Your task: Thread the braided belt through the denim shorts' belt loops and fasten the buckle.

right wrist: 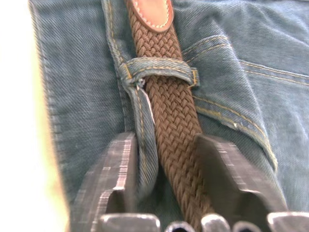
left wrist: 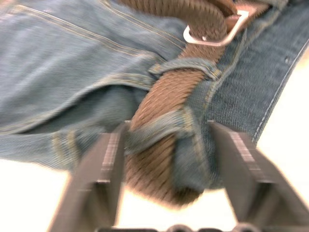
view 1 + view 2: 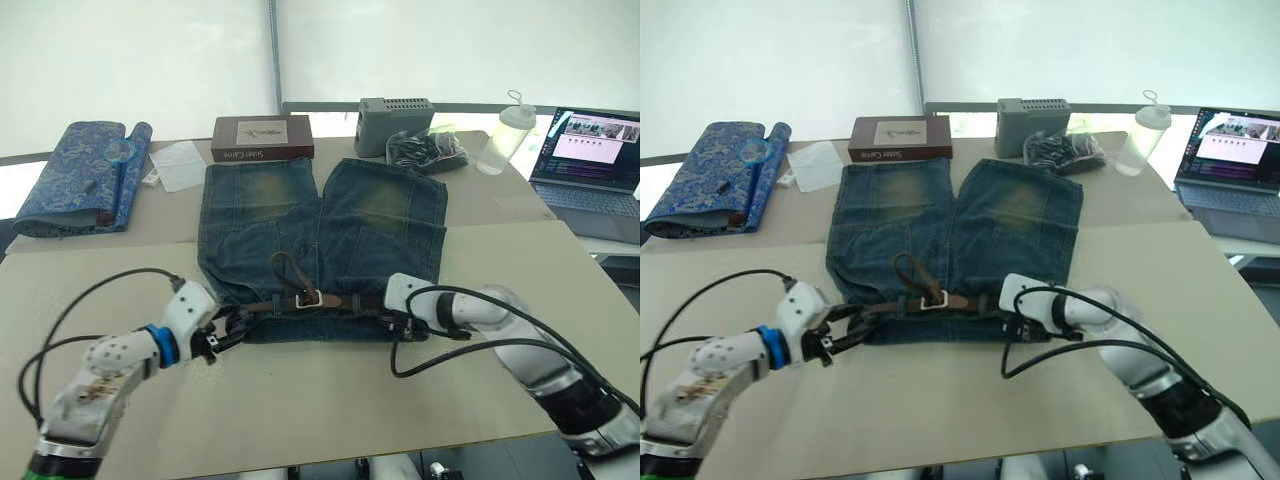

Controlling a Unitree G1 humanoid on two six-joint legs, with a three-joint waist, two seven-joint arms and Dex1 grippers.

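Denim shorts (image 3: 320, 240) lie flat on the beige worktop (image 3: 300, 400), faded blue with yellowish patches, waistband toward the robot. At the band's left end, the left end effector (image 2: 164, 164) has its fingers spread around the braided belt (image 2: 169, 96) and waistband. The brown woven strap passes under belt loops (image 1: 157, 70) to the silver buckle (image 3: 308, 298) mid-waist. Rightward, the right end effector (image 1: 164, 179) is open, straddling the strap.

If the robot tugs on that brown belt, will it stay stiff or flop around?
Probably floppy: the braided belt curls into a loose loop above the buckle. Its woven surface likely grips well. A tug may drag the denim shorts, since belt loops hold it.
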